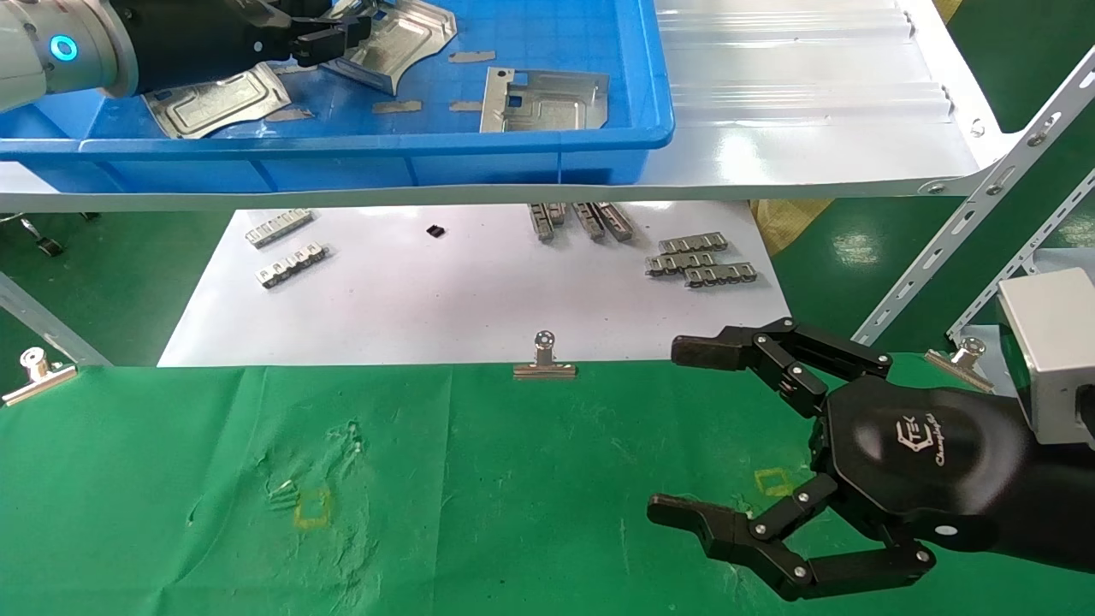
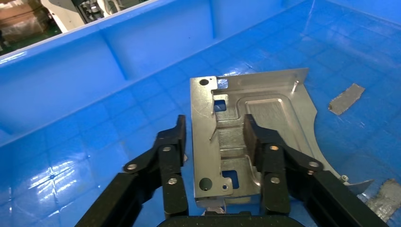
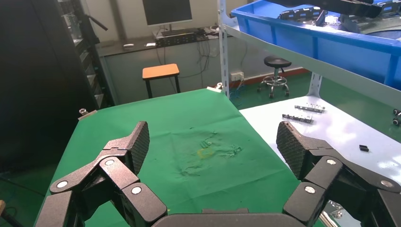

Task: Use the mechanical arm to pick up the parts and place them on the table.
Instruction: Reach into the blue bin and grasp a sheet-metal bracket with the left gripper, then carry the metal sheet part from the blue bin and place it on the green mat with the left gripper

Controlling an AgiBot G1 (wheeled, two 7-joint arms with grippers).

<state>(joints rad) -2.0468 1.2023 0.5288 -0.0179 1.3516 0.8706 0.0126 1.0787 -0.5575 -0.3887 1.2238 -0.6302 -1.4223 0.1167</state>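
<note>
In the head view, the left gripper [image 1: 329, 38] at the upper left of the frame is cut off by the top edge, and it covers part of the silvery stamped sheet-metal plate [image 1: 402, 43] in the blue plastic bin [image 1: 599, 137]. Whether its jaws touch that plate cannot be told there; in the left wrist view the black fingers [image 2: 257, 142] overlap the plate [image 2: 250, 132], and its near edge shows just above the black palm at the bottom of the frame. A second silvery plate [image 1: 214, 103] lies partly under the left arm. The right gripper [image 1: 744, 436] has its forearm cut off by the right edge. The small black object [image 1: 435, 230] on the white sheet [image 1: 385, 299] is too small to identify.
</note>
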